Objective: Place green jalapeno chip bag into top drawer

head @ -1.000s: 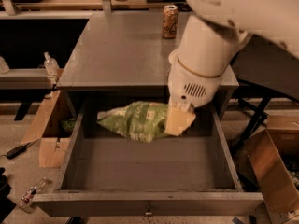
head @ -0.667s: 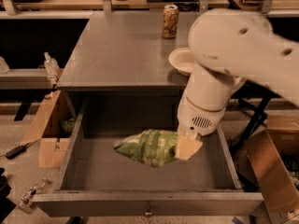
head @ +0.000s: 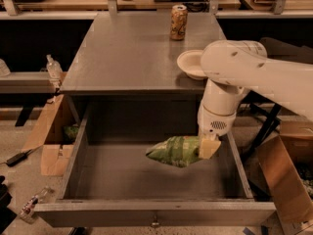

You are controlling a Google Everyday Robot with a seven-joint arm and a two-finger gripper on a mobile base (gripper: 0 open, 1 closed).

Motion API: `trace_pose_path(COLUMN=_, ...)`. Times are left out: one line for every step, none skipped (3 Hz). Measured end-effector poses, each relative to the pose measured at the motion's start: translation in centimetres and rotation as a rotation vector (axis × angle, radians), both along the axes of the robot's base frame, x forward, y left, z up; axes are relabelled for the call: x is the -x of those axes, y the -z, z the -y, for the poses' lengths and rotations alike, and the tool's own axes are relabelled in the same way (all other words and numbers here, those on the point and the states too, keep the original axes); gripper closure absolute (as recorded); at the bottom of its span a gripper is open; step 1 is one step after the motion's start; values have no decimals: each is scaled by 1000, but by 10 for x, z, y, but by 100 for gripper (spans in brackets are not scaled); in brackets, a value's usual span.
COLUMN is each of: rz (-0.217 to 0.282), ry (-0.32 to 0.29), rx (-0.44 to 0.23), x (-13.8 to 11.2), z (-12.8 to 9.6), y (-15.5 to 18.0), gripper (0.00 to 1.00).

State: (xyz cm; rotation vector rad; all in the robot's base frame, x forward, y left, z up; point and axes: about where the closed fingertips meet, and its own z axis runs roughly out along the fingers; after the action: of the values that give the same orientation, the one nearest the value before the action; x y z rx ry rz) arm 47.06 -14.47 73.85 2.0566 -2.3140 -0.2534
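Observation:
The green jalapeno chip bag [head: 176, 151] hangs sideways inside the open top drawer [head: 146, 212], just above its floor, right of middle. My gripper [head: 207, 148] reaches down into the drawer from the right and is shut on the bag's right end; one tan finger [head: 209, 148] shows in front of the bag. The drawer is pulled far out, with its knob [head: 155, 223] on the front panel at the bottom of the view.
A tan drink can [head: 178, 22] stands at the back of the grey cabinet top [head: 127, 53]. A white bowl [head: 191, 63] sits at the top's right edge, partly behind my arm. Cardboard boxes stand on the floor at left [head: 49, 146] and right [head: 283, 180].
My gripper has carried the bag down and to the right, from higher up to low over the drawer floor. The grip has not changed.

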Motion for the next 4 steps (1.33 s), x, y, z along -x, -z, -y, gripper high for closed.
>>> trace_pose_path(rz=151, ry=-35, rx=33, x=-66, z=-9, y=-34, gripper=100)
trace_pose_path(rz=179, ry=-33, rx=25, x=-73, z=-12, y=-45, gripper=81)
trace_pose_path(rz=180, ry=-34, rx=26, x=-73, z=-12, y=-46, gripper=58)
trace_pose_path(rz=181, ry=-35, rx=26, x=-73, z=-12, y=-46, gripper=35)
